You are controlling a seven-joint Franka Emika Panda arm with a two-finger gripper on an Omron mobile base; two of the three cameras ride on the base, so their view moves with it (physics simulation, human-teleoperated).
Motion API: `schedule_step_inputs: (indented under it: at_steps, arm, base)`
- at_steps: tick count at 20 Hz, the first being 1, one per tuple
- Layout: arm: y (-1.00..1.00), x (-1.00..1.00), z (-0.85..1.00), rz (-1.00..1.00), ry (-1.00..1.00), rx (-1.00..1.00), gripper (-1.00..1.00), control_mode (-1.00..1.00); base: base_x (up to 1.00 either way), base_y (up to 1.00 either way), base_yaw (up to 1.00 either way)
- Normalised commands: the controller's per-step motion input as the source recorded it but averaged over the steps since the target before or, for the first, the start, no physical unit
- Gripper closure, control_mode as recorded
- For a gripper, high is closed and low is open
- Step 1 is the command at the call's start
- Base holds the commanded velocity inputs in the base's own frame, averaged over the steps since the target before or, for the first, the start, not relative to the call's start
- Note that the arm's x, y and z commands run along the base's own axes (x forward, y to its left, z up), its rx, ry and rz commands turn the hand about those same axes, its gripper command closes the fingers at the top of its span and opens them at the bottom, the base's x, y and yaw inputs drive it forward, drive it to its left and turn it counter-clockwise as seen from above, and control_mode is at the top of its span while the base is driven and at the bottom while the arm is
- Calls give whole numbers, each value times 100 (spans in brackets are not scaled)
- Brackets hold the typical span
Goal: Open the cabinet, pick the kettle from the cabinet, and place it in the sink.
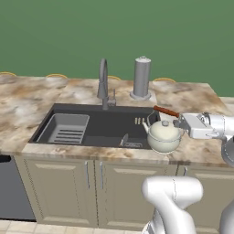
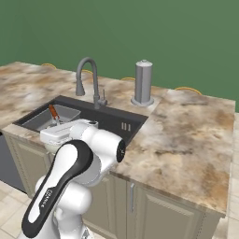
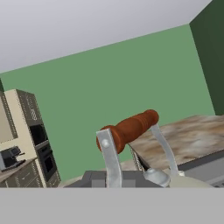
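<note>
left base: looks down at sink point(image 1: 98, 123) | right base: same sink point(image 2: 112, 119), from right | hand: close on kettle point(image 3: 131, 127) handle

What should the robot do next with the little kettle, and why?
Probably move it forward over the sink, then lower it. The gripper is shut on the kettle, which looks to be held up in front of the sink, not yet over it, so it likely needs setting down before letting go.
</note>
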Motion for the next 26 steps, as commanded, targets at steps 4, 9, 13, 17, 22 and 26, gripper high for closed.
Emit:
schedule_step_inputs:
  at_steps: [4, 9, 13, 17, 22, 26]
  arm:
    - [0, 0, 0, 0, 0, 0, 100, 100]
    - [0, 0, 0, 0, 0, 0, 100, 100]
    - [0, 0, 0, 0, 0, 0, 100, 100]
    - [0, 0, 0, 0, 0, 0, 100, -100]
    - [0, 0, 0, 0, 0, 0, 100, -100]
    - [0, 0, 0, 0, 0, 0, 100, -100]
  base:
    - [0, 0, 0]
    - [0, 0, 0]
    - [0, 0, 0]
    - [0, 0, 0]
    - [0, 0, 0]
    - [0, 0, 0]
